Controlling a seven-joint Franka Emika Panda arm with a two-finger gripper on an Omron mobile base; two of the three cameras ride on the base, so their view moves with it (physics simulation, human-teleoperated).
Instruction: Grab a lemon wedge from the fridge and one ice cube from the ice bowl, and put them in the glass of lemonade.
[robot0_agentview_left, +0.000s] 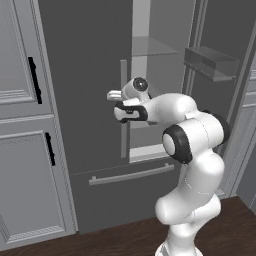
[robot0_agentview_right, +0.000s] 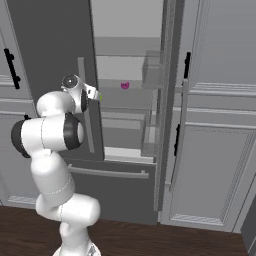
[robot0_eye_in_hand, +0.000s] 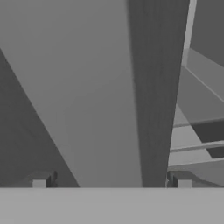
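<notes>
Left of the tall dark grey double-door fridge (robot0_agentview_left: 95, 100) stand paler panelled cabinets (robot0_agentview_left: 22, 150) with black handles. At the fridge's left door edge, by its long matte bar handle (robot0_agentview_left: 123, 107), the white arm's jaws (robot0_agentview_left: 113, 95) stand fully apart and empty, probably to widen the gap. Right of it, glass shelves (robot0_agentview_right: 125, 90) carry a small pink object (robot0_agentview_right: 125, 85); no lemon wedge is discernible.

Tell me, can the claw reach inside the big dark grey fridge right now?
Probably not yet. The open claw sits at the left door's light grey bar handle, and that dark door stands between it and the glass shelves.
</notes>
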